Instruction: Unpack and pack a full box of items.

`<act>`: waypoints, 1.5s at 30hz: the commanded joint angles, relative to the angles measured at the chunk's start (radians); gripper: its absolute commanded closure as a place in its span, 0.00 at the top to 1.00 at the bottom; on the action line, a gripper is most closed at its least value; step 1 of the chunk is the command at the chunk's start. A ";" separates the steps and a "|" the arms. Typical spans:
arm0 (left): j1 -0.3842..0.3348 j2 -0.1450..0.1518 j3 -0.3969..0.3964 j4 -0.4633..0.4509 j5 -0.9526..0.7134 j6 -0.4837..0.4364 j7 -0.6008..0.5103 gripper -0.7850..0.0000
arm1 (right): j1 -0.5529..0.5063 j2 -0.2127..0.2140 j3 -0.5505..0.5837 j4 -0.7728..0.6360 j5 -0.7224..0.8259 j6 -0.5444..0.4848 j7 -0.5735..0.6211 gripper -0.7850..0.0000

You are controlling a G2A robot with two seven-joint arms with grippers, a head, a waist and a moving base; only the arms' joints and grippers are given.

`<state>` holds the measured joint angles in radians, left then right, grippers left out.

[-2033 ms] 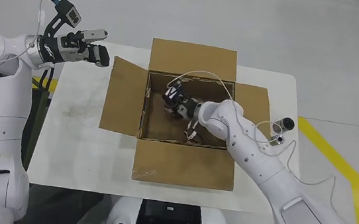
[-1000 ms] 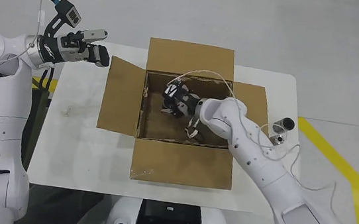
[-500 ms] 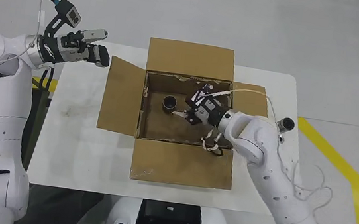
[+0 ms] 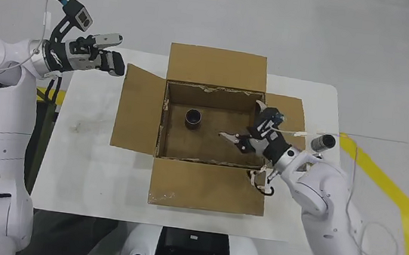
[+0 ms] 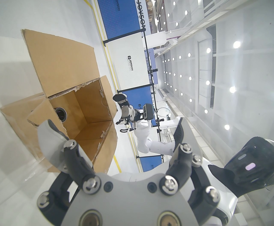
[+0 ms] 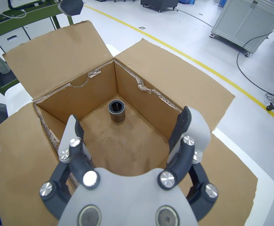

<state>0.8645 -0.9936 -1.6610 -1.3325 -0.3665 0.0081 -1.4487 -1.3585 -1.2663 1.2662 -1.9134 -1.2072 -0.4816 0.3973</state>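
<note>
Cardboard, brown and frayed along its torn edges, makes up the box [image 4: 219,67] that sits with all four flaps spread in the middle of the white table [image 4: 85,144] in the top view. Inside it a short metal cylinder [image 4: 193,117] stands upright on the floor, near the wall on the robot's left and toward the far side. The right gripper [image 4: 244,123] hangs over the right part of the opening, its fingers spread wide and holding nothing, well apart from the cylinder. The left gripper [image 4: 118,52] is held off the far left corner of the table, away from the box, also spread and holding nothing. In the left wrist view the two fingers of that gripper stand far apart with only air between them; beyond them the box shows from the side, one flap raised, and the open top of the cylinder [image 5: 61,113] can be seen through the opening, low against an inner wall. The right arm shows farther off, past the far edge of the box. In the right wrist view the gripper looks down into the box from above its rim, the fingers [image 6: 73,128] parted and nothing between the pads. The cylinder [image 6: 116,111] stands on end near the far corner of the floor, its dark hollow centre facing up, close to the two walls that meet there but touching neither.
</note>
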 commanded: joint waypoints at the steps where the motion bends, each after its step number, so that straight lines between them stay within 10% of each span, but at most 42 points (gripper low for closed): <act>1: 0.000 0.000 0.000 0.000 0.000 0.000 0.000 1.00 | -0.037 0.005 0.024 -0.024 -0.004 0.007 -0.013 1.00; 26: 0.000 0.000 0.000 0.000 0.000 0.000 0.000 1.00 | -0.402 0.043 0.359 -0.125 0.083 0.132 -0.096 1.00; 45: 0.000 0.000 0.000 0.000 0.000 0.000 0.000 1.00 | -0.386 0.050 0.448 0.062 0.227 0.208 -0.081 1.00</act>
<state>0.8645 -0.9936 -1.6610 -1.3325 -0.3665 0.0081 -1.4487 -1.7446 -1.2164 1.7121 -1.8552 -0.9806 -0.2808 0.3134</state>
